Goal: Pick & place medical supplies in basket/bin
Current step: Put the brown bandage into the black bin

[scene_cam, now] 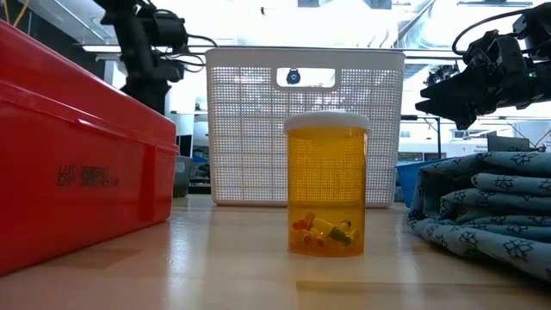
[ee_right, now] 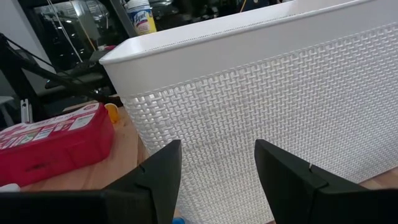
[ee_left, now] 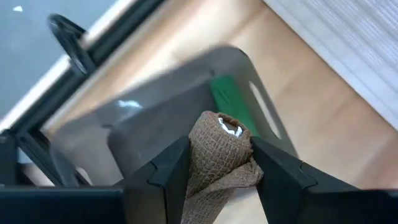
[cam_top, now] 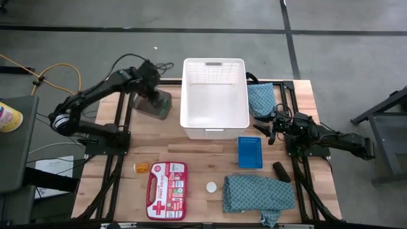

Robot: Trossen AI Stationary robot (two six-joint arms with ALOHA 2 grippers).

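My left gripper (ee_left: 219, 163) hovers over the dark grey bin (cam_top: 152, 104) at the table's far left, shut on a brown roll (ee_left: 221, 152). A green piece (ee_left: 231, 107) lies inside the bin (ee_left: 124, 130). My right gripper (ee_right: 217, 168) is open beside the white basket's (cam_top: 213, 98) right wall (ee_right: 261, 106), touching nothing. One teal cloth (cam_top: 259, 98) lies right of the basket, another (cam_top: 257, 194) at the near edge. An orange bottle (cam_top: 141, 167) lies on its side near the left; a second one (scene_cam: 326, 183) stands upright in the low view. A black roll (cam_top: 280, 171) and the upright bottle with its white cap (cam_top: 211, 187) rest on the table. My left gripper pinches the brown roll between its two fingers (ee_left: 171, 171), one on each side of the roll's wrapped body (ee_left: 205, 155). The fingers point down from above the bin. The roll is lifted clear, its open core end (ee_left: 229, 128) facing up, with a loose tail of wrap hanging.
A red first-aid case (cam_top: 166, 189) lies near the table's near left. A flat blue tray (cam_top: 250, 152) sits in front of the basket on the right. The black table frame (cam_top: 114, 137) rails run along both sides. Bare wood lies between basket and case.
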